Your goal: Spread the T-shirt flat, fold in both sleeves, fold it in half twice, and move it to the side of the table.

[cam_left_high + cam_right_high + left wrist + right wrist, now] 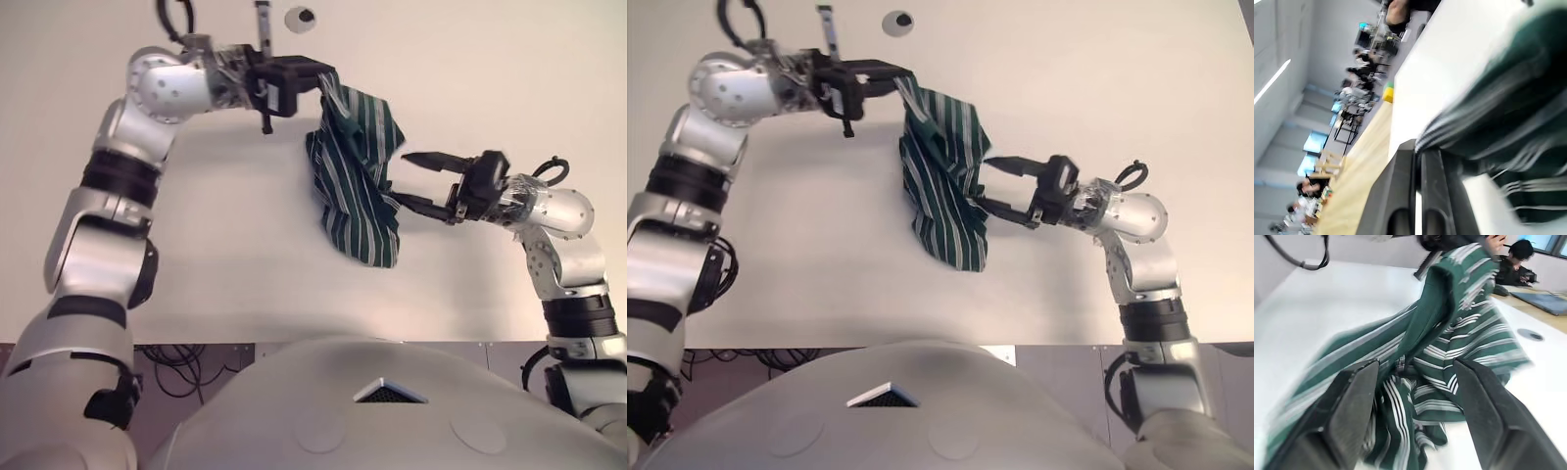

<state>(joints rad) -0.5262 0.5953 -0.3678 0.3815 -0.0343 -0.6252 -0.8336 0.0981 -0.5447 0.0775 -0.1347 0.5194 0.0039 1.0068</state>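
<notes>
The dark green T-shirt with white stripes [355,186] hangs in a crumpled bunch over the white desk [225,255], starting just on the robot's side of the round grey cable port [300,17] set in the desk top and trailing away from it toward the robot. The left claw [318,83] sits close beside that port and is pinched onto the shirt's topmost fold, its black fingers [1418,196] pressed together with cloth caught at their tips. The right claw [400,178] is farther from the port, on the robot's right of the hanging cloth, and gapes wide. Its two fingers [1352,406] stand on either side of a striped fold and hold nothing.

By my reading the job has hardly started: the shirt is not spread flat, so the first step is unfinished. Both sleeve folds, the two halvings and the move to the desk's side are all left to do.

Sleeves, collar and hem cannot be told apart inside the bunch. I cannot tell whether the shirt's lowest end rests on the desk or hangs just above it. Nor can I tell whether the right claw's fingers touch the cloth. The left claw's tips are partly buried in fabric, and the cloth in the left wrist view is smeared
</notes>
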